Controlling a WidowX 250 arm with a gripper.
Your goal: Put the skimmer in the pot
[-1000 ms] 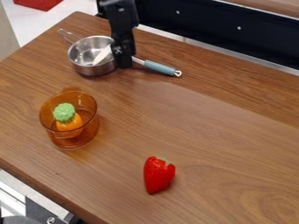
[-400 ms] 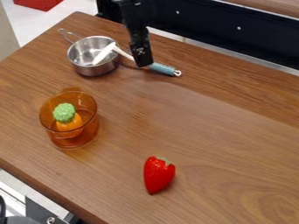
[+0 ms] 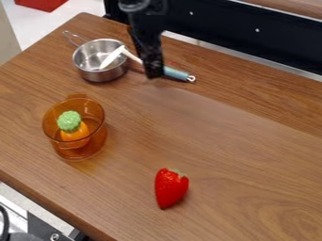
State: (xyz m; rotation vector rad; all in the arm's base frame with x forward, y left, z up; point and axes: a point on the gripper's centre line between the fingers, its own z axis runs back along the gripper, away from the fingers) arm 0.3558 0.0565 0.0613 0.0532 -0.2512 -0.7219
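1. The claw [image 3: 153,70] hangs in the upper middle of the frame, right of the pot [image 3: 104,74], in front of the stretch where the skimmer's pale shaft meets its blue handle.
2. I cannot tell how far open the claw is, or whether it has hold of the skimmer [image 3: 113,57].
3. The skimmer lies in the upper left to upper middle of the frame. Its white head is inside the pot, its shaft crosses the rim on the right side, and its blue handle [image 3: 178,73] slants down to the right, outside the pot, ending in a metal loop [image 3: 191,78].
4. The steel pot stands upright on the wooden tabletop [image 3: 220,127] in the upper left, its wire handle [image 3: 73,37] pointing to the upper-left corner.
5. Below it, at the left of the frame, is a see-through orange cup [image 3: 78,149] with a green-topped orange piece [image 3: 69,121] inside.
6. A red strawberry [image 3: 170,188] lies on the tabletop in the lower middle, its green leaves at the upper right end and its tip pointing down the frame.
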